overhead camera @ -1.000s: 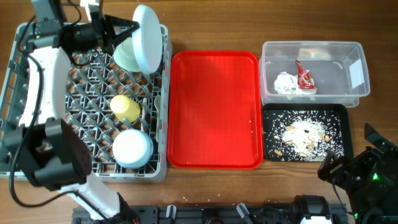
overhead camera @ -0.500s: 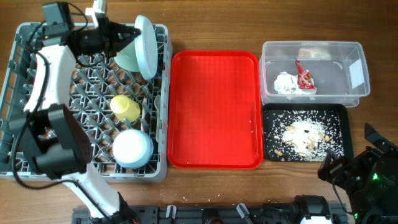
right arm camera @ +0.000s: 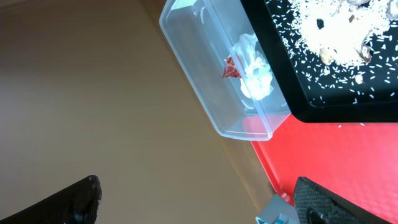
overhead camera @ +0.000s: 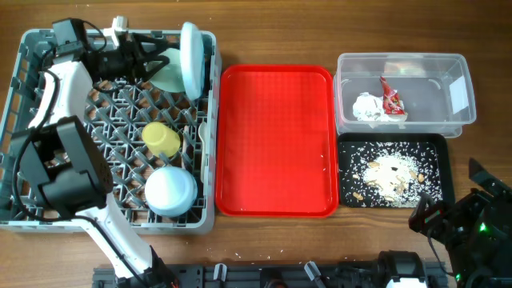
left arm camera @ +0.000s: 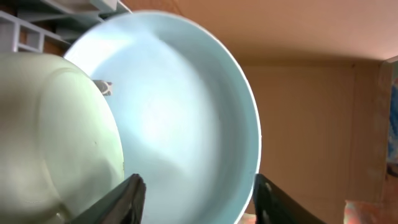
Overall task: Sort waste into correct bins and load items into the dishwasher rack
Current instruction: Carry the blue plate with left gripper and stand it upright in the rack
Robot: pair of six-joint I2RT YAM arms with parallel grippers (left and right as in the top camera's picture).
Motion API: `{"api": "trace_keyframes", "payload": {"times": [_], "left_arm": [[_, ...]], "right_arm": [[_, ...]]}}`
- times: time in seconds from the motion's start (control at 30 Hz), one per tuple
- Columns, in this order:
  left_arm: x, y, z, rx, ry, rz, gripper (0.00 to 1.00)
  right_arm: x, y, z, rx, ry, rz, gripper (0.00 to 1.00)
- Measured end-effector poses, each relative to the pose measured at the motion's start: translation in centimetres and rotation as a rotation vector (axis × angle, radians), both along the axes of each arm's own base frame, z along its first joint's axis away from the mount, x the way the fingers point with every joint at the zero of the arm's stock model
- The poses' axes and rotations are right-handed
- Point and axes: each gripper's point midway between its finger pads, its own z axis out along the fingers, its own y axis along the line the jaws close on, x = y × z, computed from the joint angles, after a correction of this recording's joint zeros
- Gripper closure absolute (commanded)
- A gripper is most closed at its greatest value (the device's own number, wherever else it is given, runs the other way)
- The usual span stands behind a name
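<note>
The dishwasher rack point(overhead camera: 24, 120) sits at the left end of the bench. In its far right corner the pale blue plate point(overhead camera: 190, 58) stands on edge, close along the rack's right wall. The mint-green bowl point(overhead camera: 168, 77) leans just beside the plate's left face; whether the two touch cannot be told. The left gripper point(left arm camera: 198, 186) hangs over that corner, facing the plate. In the left wrist view its two dark fingers point(left arm camera: 127, 196) stand apart with the plate's face showing between them, and they are clamped on nothing.

Nearer along the rack's right side lies the yellow cup point(overhead camera: 160, 138). The light blue bowl point(overhead camera: 170, 190) rests upside down by the near right corner.

The red tray point(overhead camera: 276, 140) lies in the middle of the bench, just right of the rack. At the bench's far right edge the clear tub point(overhead camera: 440, 80) holds a crumpled napkin point(overhead camera: 368, 107) and the red-and-white wrapper point(overhead camera: 392, 98), the two touching. Just in front of the tub, the black tray point(overhead camera: 349, 172) carries the scattered food scraps point(overhead camera: 392, 170).

The right gripper point(right arm camera: 196, 193) hovers off the bench's near right corner, its fingers spread wide and holding nothing.
</note>
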Motion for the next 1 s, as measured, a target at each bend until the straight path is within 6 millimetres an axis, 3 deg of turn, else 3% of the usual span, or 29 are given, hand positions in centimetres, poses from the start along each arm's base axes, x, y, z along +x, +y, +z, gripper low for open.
{"api": "trace_keyframes", "payload": {"times": [0.07,0.1,0.2,0.33,0.4,0.5,0.63,1.0], "left_arm": [[0.1,0.1,0.0,0.004,-0.006,0.003,0.04],[0.3,0.1,0.1,0.010,-0.015,0.005,0.00],[0.4,0.3,1.7,0.027,-0.037,0.024,0.00],[-1.0,0.2,6.0,0.077,-0.075,0.055,0.00],[-3.5,-0.2,9.4,0.136,-0.055,0.095,0.00],[-7.8,-1.3,12.3,0.278,-0.004,0.148,0.00],[-10.7,-3.4,13.2,0.449,-0.006,0.162,0.00],[-10.6,-3.1,12.6,0.548,-0.006,0.197,0.00]], "right_arm": [[0.0,0.0,0.0,0.000,0.000,0.000,0.00],[0.0,0.0,0.0,0.000,0.000,0.000,0.00],[0.0,0.0,0.0,0.000,0.000,0.000,0.00],[0.0,0.0,0.0,0.000,0.000,0.000,0.00],[0.0,0.0,0.0,0.000,0.000,0.000,0.00],[0.0,0.0,0.0,0.000,0.001,0.000,0.00],[0.0,0.0,0.0,0.000,0.000,0.000,0.00],[0.0,0.0,0.0,0.000,0.000,0.000,0.00]]}}
